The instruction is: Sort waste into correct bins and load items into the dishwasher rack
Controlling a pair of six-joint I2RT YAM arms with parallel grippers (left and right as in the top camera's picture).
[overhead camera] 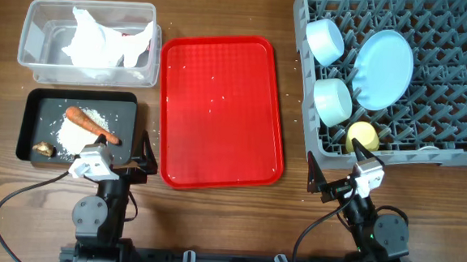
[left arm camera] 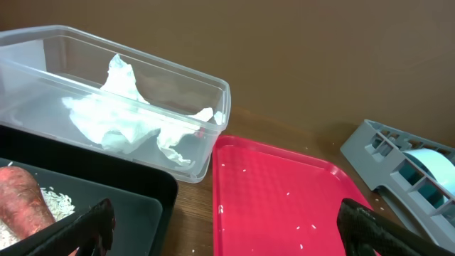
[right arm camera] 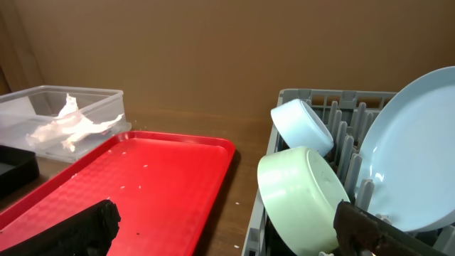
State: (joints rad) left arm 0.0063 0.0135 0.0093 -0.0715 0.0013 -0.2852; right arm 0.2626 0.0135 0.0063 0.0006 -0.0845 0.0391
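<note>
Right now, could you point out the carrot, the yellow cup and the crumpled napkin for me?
carrot (overhead camera: 92,124): overhead view, middle of its length.
yellow cup (overhead camera: 363,136): overhead view, centre of its body.
crumpled napkin (overhead camera: 101,43): overhead view, centre of the white wad.

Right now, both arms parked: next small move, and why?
Probably no pick left; I'd just scan for the spoon, which I can't see. Left gripper and right gripper are open, empty. Napkin is in the clear tub; carrot, rice, brown lump in the black tray; plate, two bowls, yellow cup in the rack. Red tray holds only a few white specks.
</note>
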